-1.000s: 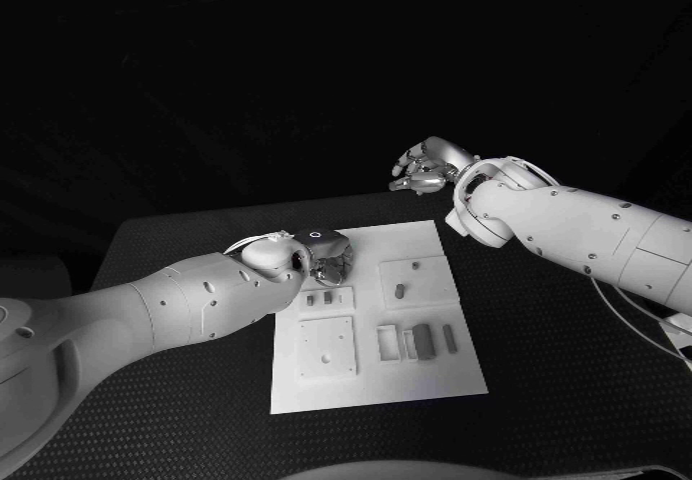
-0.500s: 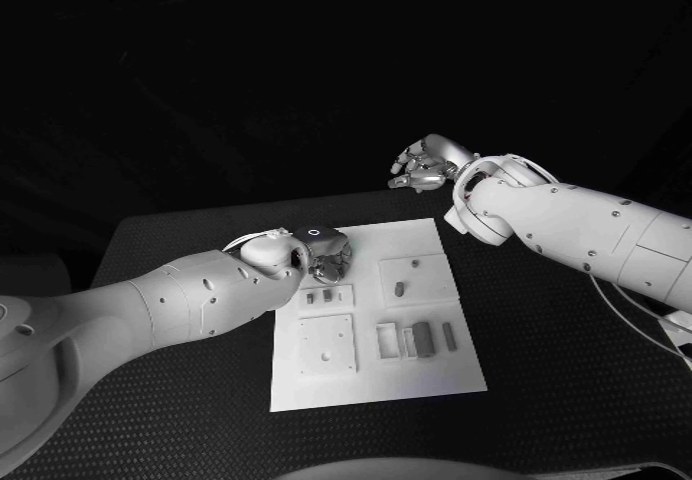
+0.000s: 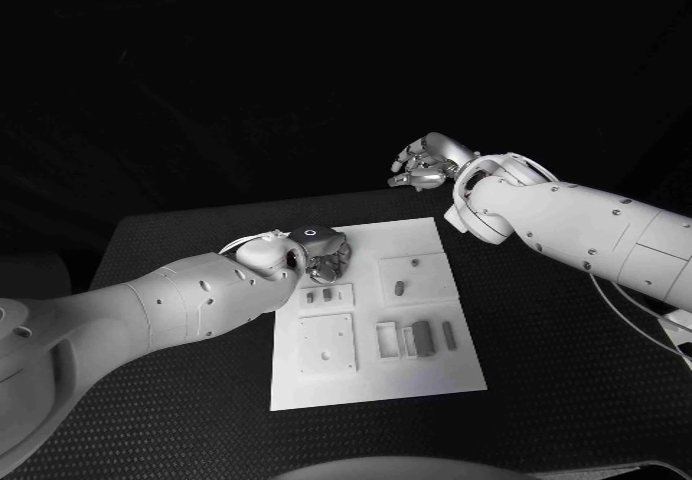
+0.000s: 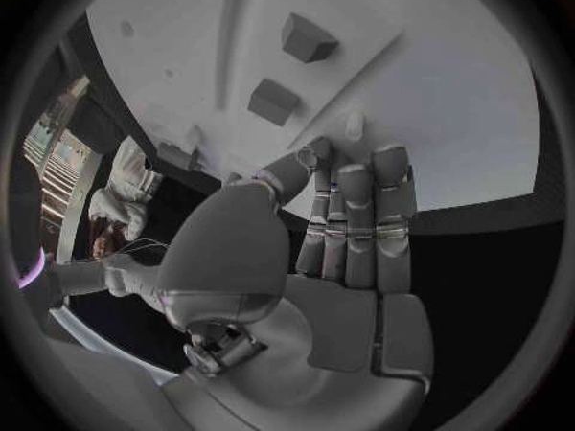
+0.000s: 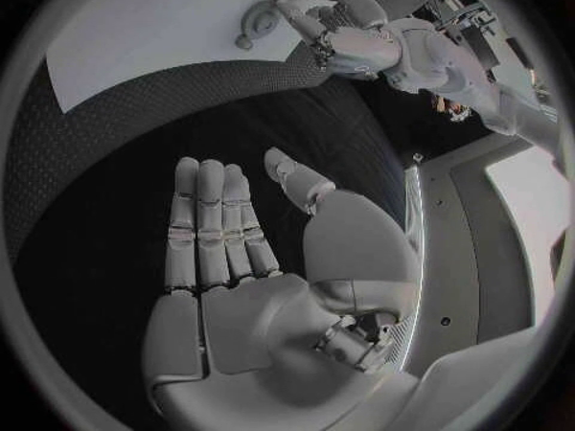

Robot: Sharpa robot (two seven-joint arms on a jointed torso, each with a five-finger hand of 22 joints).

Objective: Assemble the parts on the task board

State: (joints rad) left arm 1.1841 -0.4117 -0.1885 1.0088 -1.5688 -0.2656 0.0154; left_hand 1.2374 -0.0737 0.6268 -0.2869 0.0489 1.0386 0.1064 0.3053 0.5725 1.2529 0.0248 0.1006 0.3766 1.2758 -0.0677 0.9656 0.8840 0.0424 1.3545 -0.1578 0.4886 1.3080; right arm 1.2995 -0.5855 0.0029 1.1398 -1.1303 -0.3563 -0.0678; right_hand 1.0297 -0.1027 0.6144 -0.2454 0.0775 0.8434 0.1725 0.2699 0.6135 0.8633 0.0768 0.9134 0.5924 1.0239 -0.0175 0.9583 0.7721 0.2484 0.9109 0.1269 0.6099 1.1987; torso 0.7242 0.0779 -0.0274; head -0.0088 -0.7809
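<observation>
Meanwhile the left hand (image 3: 326, 254) hovers low over the task board (image 3: 447, 370) nr its far-left corner, fingers bent and nearly closed, thumb tip against the index finger, per the left wrist view (image 4: 348, 230). The right hand (image 3: 427, 163) hangs off the board, above the black table (image 3: 173, 420) beyond its far edge, flat and empty, fingers extended (image 5: 221, 230). On the white plate, small parts (image 3: 418, 342) lie in shallow recesses: a cluster nr the right edge at mid-board, a peg (image 3: 397, 289) in the far-right block, two small blocks (image 4: 276, 101) just ahead of the left fingertips. Judging by looks, the pieces are light, rigid, prob. smooth plastic; best pinched across their long flat sides, fingertips only. Slippage seems the main risk.
</observation>
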